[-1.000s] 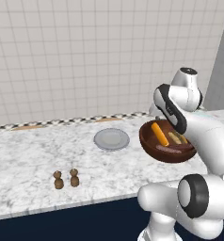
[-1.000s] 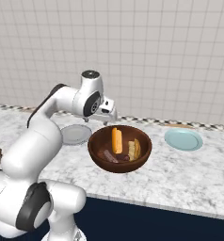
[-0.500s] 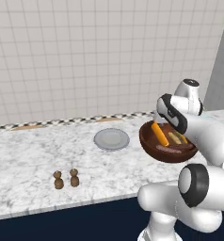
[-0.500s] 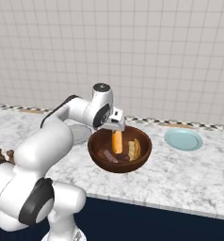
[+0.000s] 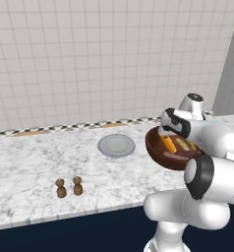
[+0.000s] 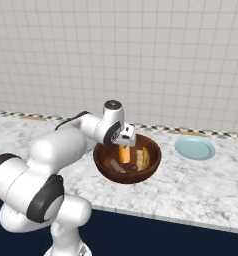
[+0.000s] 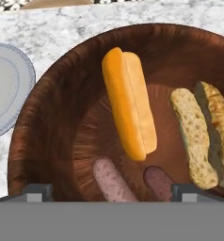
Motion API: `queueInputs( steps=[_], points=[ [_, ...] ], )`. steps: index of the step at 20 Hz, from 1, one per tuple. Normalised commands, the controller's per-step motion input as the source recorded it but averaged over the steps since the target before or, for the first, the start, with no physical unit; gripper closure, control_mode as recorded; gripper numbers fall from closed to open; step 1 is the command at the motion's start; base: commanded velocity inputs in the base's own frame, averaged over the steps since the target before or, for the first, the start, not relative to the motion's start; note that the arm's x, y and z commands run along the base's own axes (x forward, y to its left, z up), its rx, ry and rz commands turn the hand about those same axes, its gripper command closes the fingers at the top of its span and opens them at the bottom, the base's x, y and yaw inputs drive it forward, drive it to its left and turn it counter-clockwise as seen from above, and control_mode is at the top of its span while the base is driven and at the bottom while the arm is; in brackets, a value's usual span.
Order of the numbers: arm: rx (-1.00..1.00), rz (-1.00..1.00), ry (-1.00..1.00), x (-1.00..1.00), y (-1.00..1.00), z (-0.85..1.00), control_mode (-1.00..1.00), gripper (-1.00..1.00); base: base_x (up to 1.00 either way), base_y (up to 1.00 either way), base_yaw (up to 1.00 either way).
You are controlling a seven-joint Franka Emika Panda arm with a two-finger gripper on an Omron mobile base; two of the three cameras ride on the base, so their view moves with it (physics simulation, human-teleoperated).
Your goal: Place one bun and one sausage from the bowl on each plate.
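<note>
In the hand view we look down into the bowl (image 7: 52,136), which takes up most of the frame; our gripper (image 7: 109,192) sits at the bottom centre with its two finger tips spread far apart at lower left and lower right, jaws released and grasping nothing. Inside the bowl we see an orange bun (image 7: 128,101) lying lengthwise near the centre, a paler speckled bun (image 7: 203,134) at the right, and two sausages at the bottom centre, a pinkish sausage (image 7: 111,181) and a darker sausage (image 7: 158,181) beside it. At the left edge of that frame part of the grey plate (image 7: 3,87) shows just beside the bowl's rim. In the left base view the grey plate (image 5: 117,145) lies at the middle on the marble counter (image 5: 35,157), with two small brown shakers (image 5: 69,187) at lower left. In the right base view the pale blue-green plate (image 6: 194,148) sits at the right, apart from the bowl (image 6: 127,163).
</note>
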Motion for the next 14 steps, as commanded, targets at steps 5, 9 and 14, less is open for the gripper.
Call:
queueInputs(
  steps=[5,9,14],
  points=[
    [0.00,0.00,0.00,0.30,-0.04,-0.36,-1.00,-1.00,0.00,0.00,0.00],
    [0.00,0.00,0.00,0.34,-0.10,-0.26,-1.00,-1.00,0.00,0.00,0.00],
    [0.00,0.00,0.00,0.35,-0.15,-0.21,-1.00,-1.00,0.00,0.00,0.00]
  ],
)
